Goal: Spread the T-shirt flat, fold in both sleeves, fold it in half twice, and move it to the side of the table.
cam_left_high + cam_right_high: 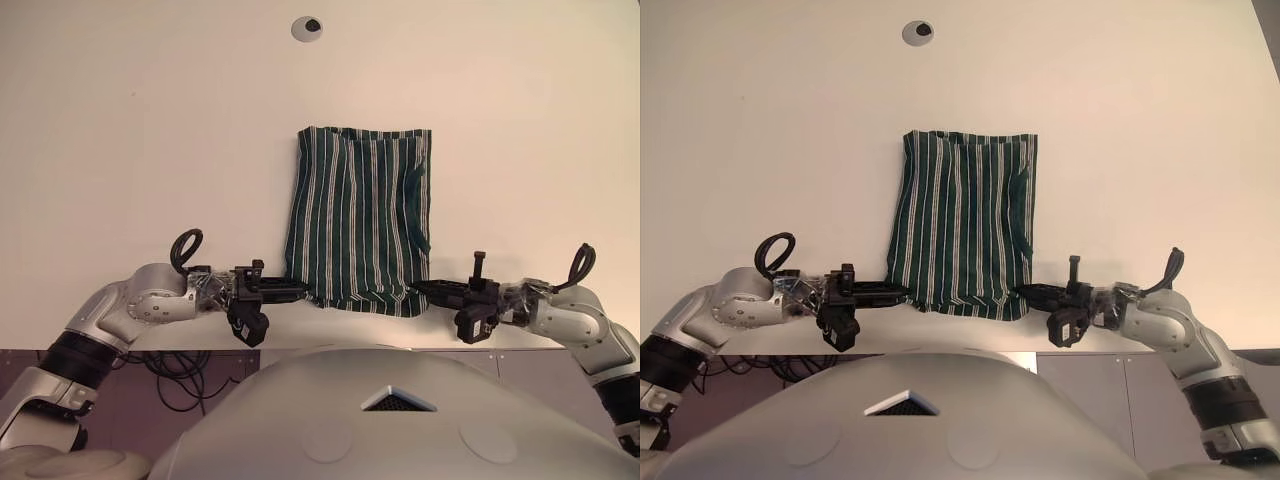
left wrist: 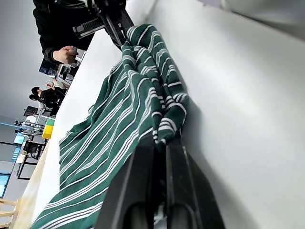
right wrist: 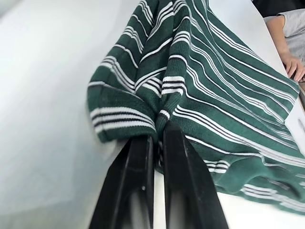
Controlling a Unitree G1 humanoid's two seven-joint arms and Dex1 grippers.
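Table (image 1: 120, 150), pale and wide, is stretching away ahead of the robot; shirt (image 1: 360, 220), dark green with thin white stripes, is lying at its middle as a tall narrow rectangle, sleeves seemingly folded in already, its near edge sitting close to the table's near edge; left gripper (image 1: 303, 291) is resting low at the shirt's near left corner, fingers pressed together and pinching a bunch of cloth; right gripper (image 1: 420, 290) is doing likewise at the near right corner, pinching the striped hem, which is puckering at the tips; hole (image 1: 308, 28), small and round, is sitting at the table's far side, well apart from the shirt.

Judging by its folds, the cloth is behaving as a soft, light, limp knit; it is likely to sag between the two grips and slide over the smooth top; layers may slip apart unless each pinch is taking in all of them; the best hold is looking to be these two near corners, where the hem is thicker.
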